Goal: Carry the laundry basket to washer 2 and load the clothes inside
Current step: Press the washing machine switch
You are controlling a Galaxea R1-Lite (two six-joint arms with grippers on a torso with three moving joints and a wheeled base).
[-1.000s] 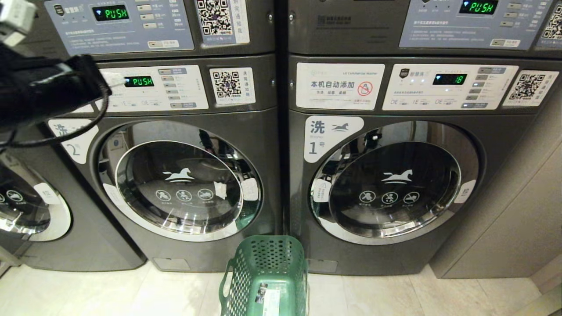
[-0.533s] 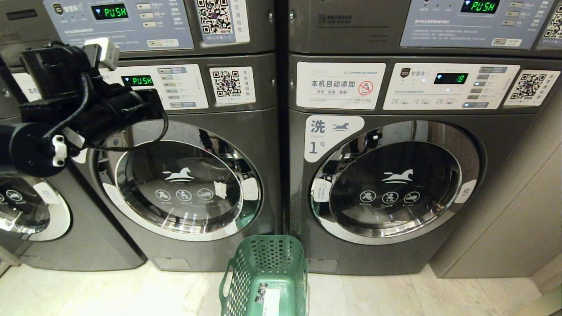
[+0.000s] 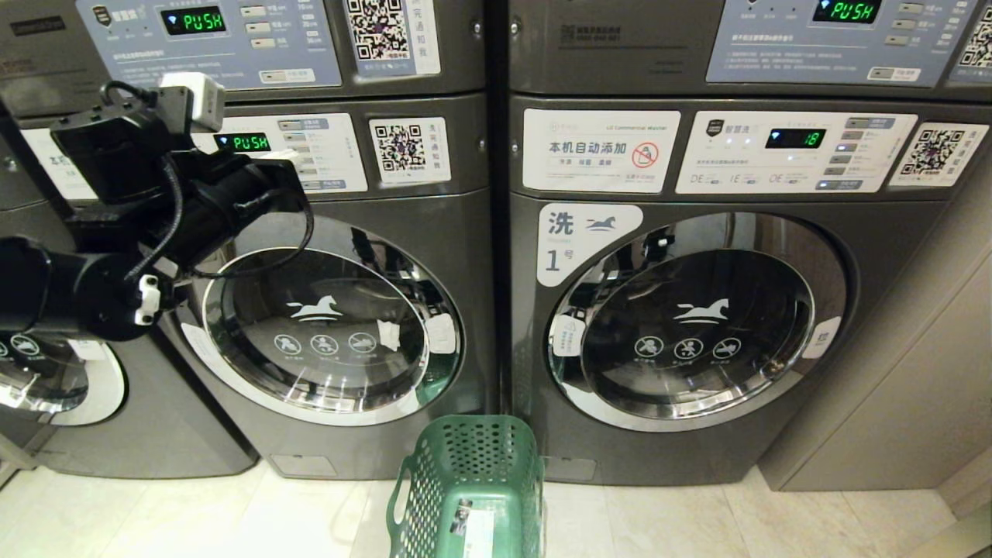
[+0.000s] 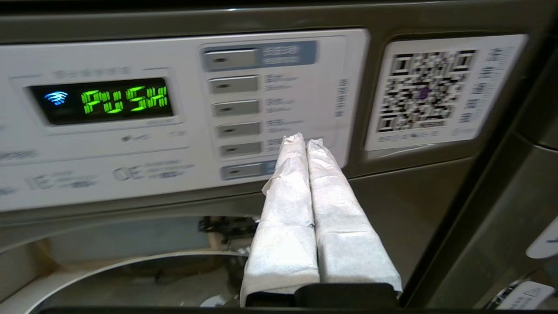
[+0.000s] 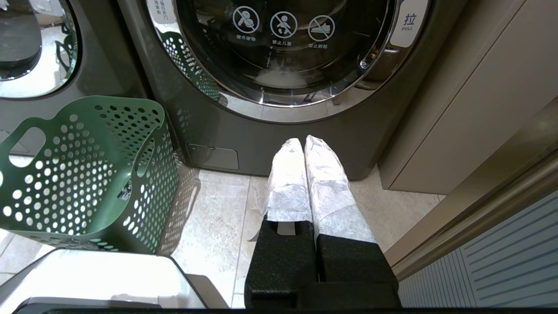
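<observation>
I'm looking at a self-service laundromat. Dark grey front-load washers stand side by side along a wall, with a second row of machines (image 3: 256, 46) stacked directly on top. Each has a control panel (image 3: 287, 155) with a green display (image 4: 104, 100) reading PUSH (18 on the lower right-hand washer), a column of program buttons (image 4: 233, 109), and a QR code sticker (image 3: 409, 151) beside it, the kind used for paying. White labels number the machines; I can read 1 (image 3: 577, 240) on the right-hand washer. A notice in Chinese (image 3: 601, 151) is stuck next to its panel. The floor (image 5: 218, 205) is pale tile, and a green perforated laundry basket (image 3: 473, 488) stands on it.
</observation>
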